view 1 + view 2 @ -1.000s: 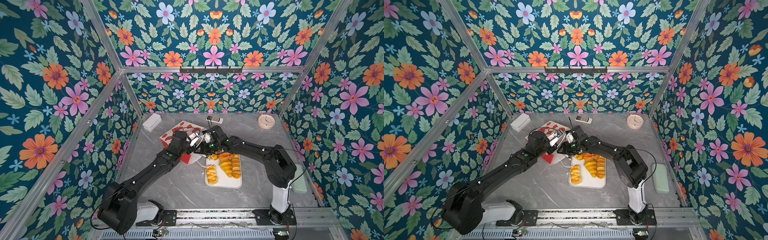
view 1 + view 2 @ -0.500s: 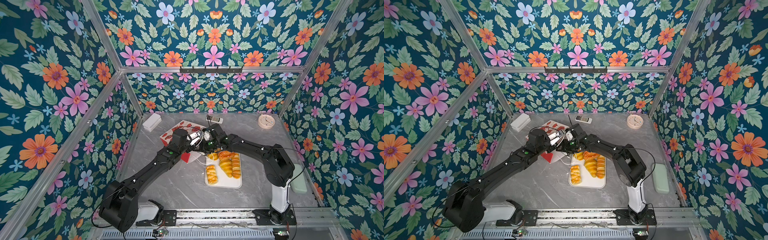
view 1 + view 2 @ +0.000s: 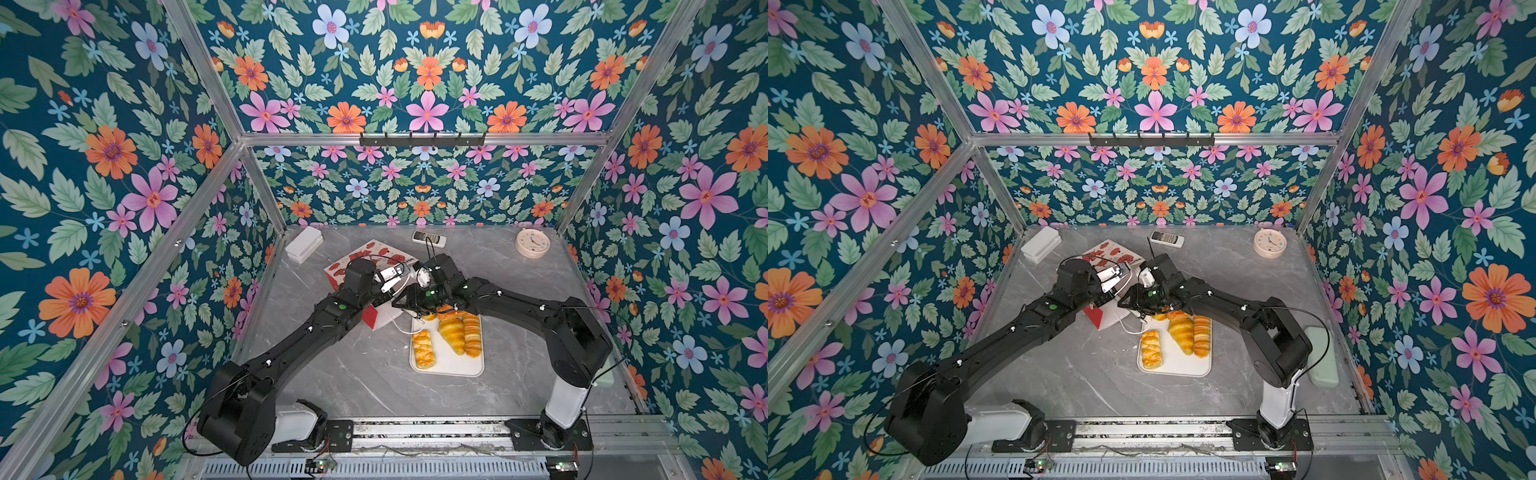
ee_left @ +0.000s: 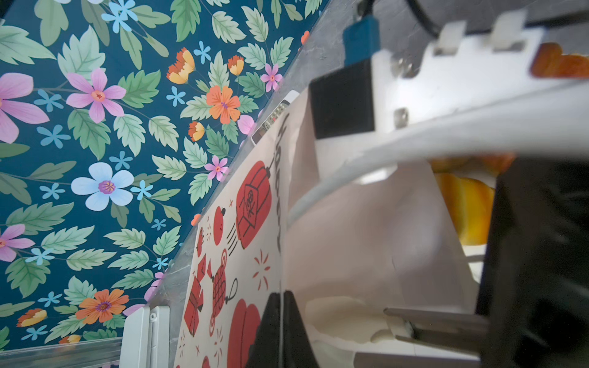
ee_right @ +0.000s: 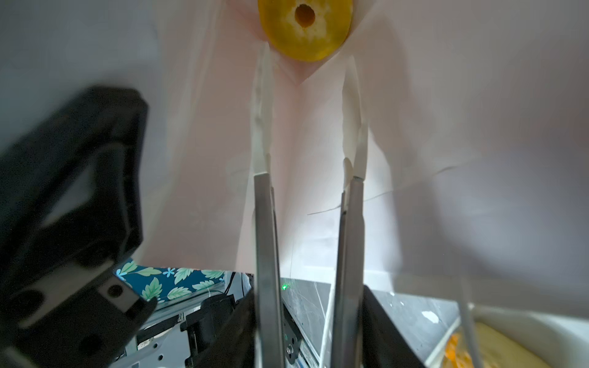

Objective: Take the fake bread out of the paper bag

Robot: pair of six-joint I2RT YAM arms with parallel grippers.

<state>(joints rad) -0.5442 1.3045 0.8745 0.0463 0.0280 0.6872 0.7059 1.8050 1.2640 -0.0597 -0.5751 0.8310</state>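
- Centre of both top views, a little below the middle: you see the paper bag lying on its side on the grey marbled table. Its red-printed panel faces up and its mouth is turned toward the white tray.
- Left gripper: in the left wrist view its black fingers are pressed together, pinching the edge of the bag's printed wall at the mouth.
- Right gripper: in the right wrist view it reaches into the bag with white paper on every side. Its fingers stand partly spread and hold nothing.
- Ring bagel: this yellow piece lies deep in the bag, just beyond the right fingertips. You cannot tell whether a pad touches it.
- Lower right of the bag, in both top views: the tray carries a plaited piece, a croissant and a ridged loaf, side by side. Further orange pieces at the tray's upper end are partly hidden by the right arm.
- Far edge of the table: a remote control and a round clock lie well apart from the bag.
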